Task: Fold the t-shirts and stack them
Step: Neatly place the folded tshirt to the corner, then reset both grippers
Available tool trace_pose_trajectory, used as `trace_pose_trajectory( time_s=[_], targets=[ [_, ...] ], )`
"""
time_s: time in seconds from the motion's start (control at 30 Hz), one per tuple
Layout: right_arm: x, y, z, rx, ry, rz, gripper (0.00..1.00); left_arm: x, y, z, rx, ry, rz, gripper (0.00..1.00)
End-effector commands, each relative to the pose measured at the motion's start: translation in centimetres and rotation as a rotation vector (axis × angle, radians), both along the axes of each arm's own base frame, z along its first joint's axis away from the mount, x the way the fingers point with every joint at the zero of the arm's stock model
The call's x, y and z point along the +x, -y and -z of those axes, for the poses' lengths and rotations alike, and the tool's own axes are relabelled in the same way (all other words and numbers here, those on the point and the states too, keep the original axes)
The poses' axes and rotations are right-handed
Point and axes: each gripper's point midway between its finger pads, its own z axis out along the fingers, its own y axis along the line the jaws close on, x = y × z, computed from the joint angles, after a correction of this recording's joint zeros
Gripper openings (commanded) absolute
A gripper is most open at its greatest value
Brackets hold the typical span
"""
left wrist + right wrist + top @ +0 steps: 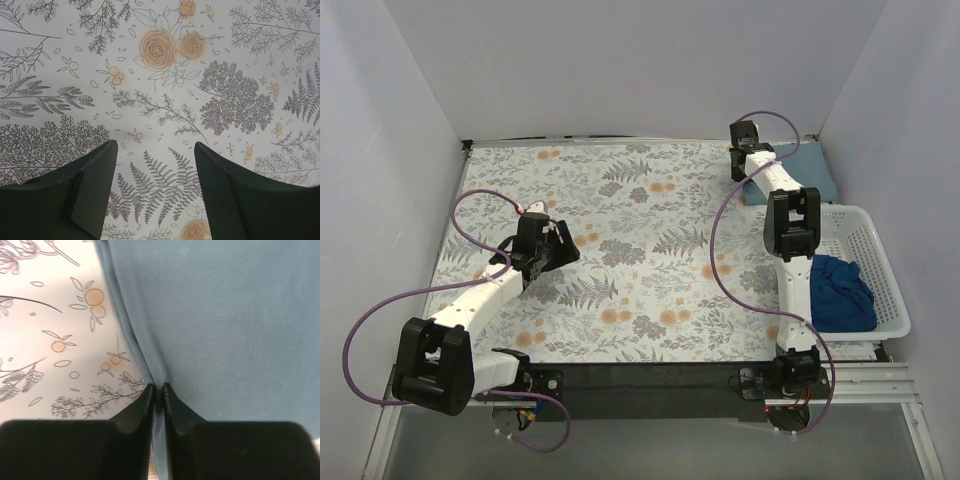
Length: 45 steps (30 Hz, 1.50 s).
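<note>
Tightly, right pincer [159,386] nips a fold of smooth slate-blue t-shirt [235,320].

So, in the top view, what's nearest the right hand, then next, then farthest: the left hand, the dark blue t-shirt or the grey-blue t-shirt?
1. Grey-blue t-shirt: folded in the far right corner, at the right hand's fingertips.
2. Dark blue t-shirt: bunched in the white basket, right edge.
3. Left hand: far over on the left side.

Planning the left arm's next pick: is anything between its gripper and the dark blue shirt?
Yes. The right arm and the basket wall lie between the left gripper and the dark blue shirt; the right gripper pinches the slate shirt.
</note>
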Motion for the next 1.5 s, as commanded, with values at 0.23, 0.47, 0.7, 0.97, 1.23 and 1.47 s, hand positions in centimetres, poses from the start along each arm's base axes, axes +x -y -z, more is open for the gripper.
trace_pose_trajectory(
  time_s=[0.23,0.47,0.7,0.97,1.23,1.47],
  targets=[
    [0.2,-5.7,-14.0,0.278,0.274,-0.208,0.41,0.4,-0.1,-1.7,-0.007,0.059,0.009,0.62],
    [-6.2,-6.7,-22.1,0.392,0.363,-0.268,0.59,0.2,-0.4,-3.6,-0.016,0.127,-0.010,0.62],
    [-19.0,-4.8,-30.8,0.388,0.514,-0.327,0.67,-0.7,-1.6,-13.2,-0.065,0.322,-0.081,0.65],
    [-31.6,-1.9,-34.2,0.372,0.762,-0.310,0.95,-5.6,-4.9,-23.4,-0.114,0.523,-0.221,0.65],
    [-38.0,-1.4,-33.0,0.411,0.893,-0.328,0.98,-8.3,-6.9,-24.8,-0.115,0.567,-0.305,0.65],
    [-38.5,-1.3,-32.8,0.418,0.912,-0.324,0.98,-8.7,-7.4,-24.7,-0.099,0.564,-0.318,0.65]
  ],
)
